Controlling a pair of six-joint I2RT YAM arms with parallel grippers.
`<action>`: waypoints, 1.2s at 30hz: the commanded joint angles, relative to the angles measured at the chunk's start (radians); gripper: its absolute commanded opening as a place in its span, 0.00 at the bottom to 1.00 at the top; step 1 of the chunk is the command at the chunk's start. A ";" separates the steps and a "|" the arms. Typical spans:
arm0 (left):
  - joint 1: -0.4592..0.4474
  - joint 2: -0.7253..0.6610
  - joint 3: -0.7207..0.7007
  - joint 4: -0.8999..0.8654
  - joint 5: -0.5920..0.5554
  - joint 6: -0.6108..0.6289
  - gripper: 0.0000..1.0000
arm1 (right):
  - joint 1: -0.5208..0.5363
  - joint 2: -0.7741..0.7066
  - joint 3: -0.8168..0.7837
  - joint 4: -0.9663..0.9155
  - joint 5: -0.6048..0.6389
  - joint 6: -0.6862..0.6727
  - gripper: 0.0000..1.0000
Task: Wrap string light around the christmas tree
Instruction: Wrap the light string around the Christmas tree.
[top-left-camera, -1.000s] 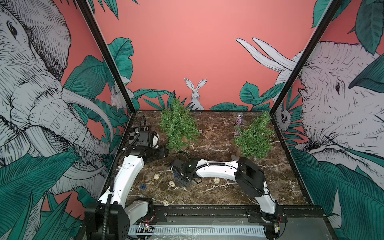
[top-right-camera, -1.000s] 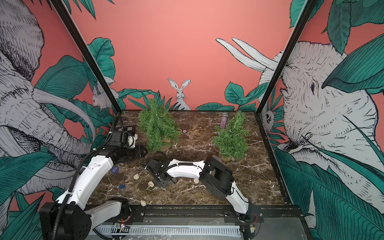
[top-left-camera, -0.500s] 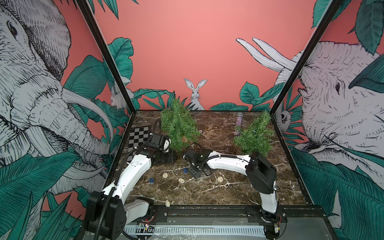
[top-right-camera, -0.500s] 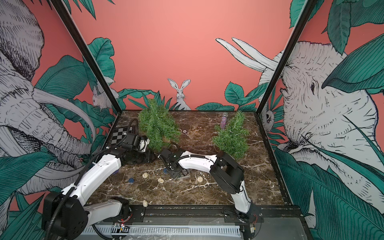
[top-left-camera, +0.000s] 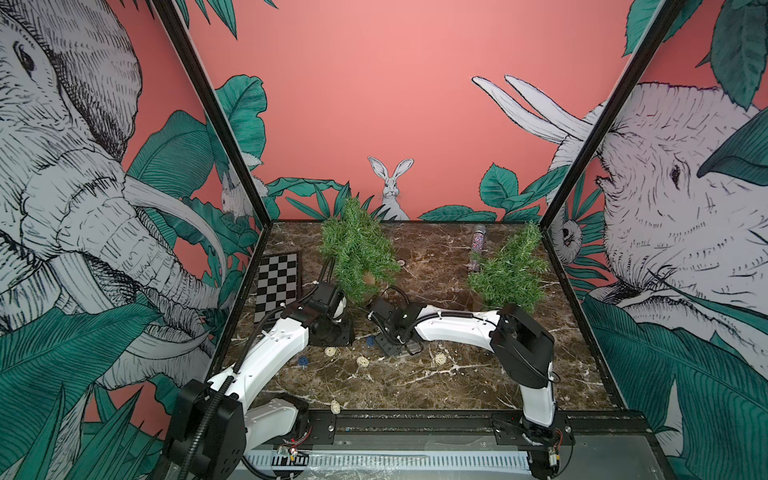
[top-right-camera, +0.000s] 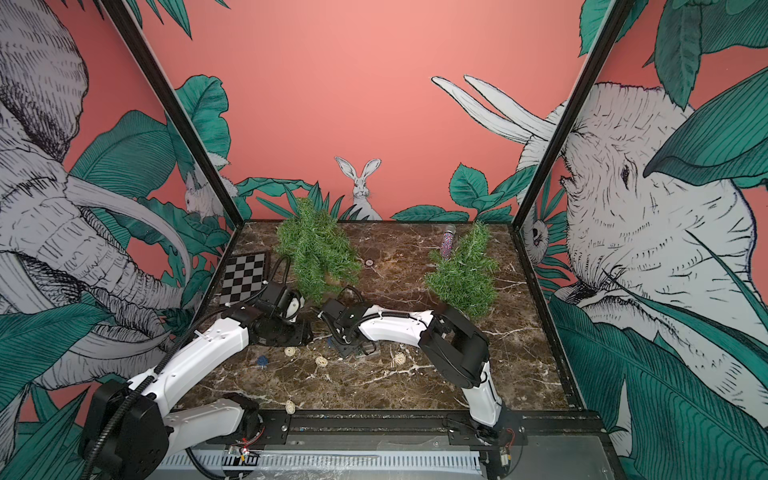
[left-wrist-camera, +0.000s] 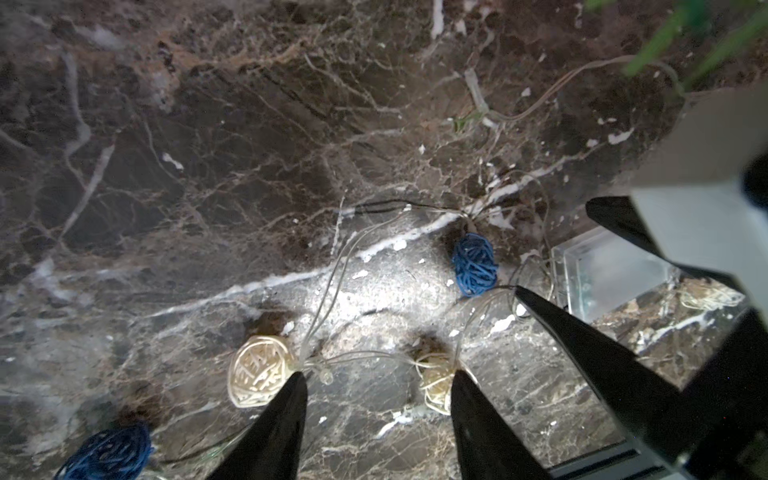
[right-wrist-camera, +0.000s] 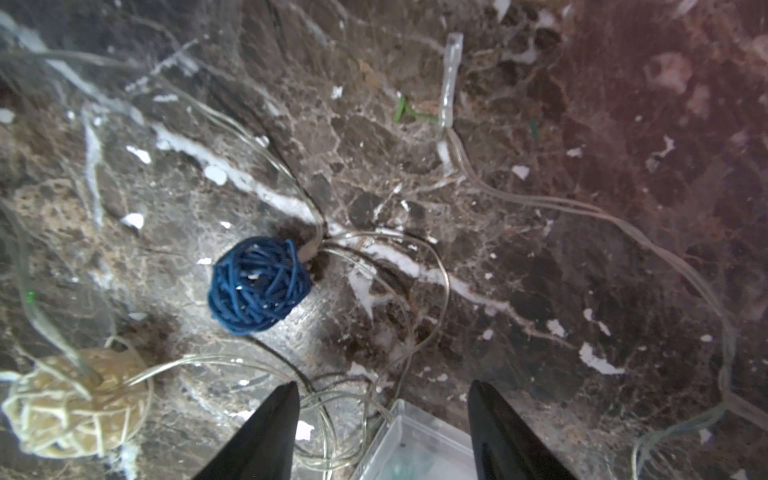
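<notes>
Jaws of my left gripper (left-wrist-camera: 376, 380) stand apart, clamping nothing, tips over the string light (left-wrist-camera: 257, 370), its cream and blue balls lying on the marble table (left-wrist-camera: 208, 166). Right wrist: I see the right gripper (right-wrist-camera: 384, 386) spread too, straddling a clear plastic box (right-wrist-camera: 419, 440) whose contents I cannot make out, a blue ball (right-wrist-camera: 257, 284) just beyond. Both top views: the string lies loose on the table before the christmas tree (top-left-camera: 361, 253).

The brown marble desk (top-left-camera: 457, 386) carries a christmas tree (top-left-camera: 358, 253) at 11 o'clock, a second tree (top-left-camera: 509, 270) at 2, a checkerboard (top-left-camera: 277, 286) at 9 and a glitter tube (top-left-camera: 476, 245) at 1. The string light (top-left-camera: 363, 360) sprawls from centre toward 7 o'clock, its cream balls (left-wrist-camera: 257, 372), blue balls (right-wrist-camera: 259, 284) and clear box (left-wrist-camera: 615, 270) lying on the marble.
</notes>
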 joint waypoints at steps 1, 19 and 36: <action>-0.013 0.023 -0.013 0.016 -0.032 -0.026 0.56 | -0.004 -0.049 -0.013 0.028 -0.001 0.028 0.66; -0.050 0.184 0.019 0.071 -0.152 0.023 0.47 | -0.016 -0.152 -0.181 0.178 0.005 0.062 0.65; -0.050 0.197 0.089 0.114 -0.105 -0.002 0.09 | -0.016 -0.232 -0.235 0.206 -0.024 0.071 0.64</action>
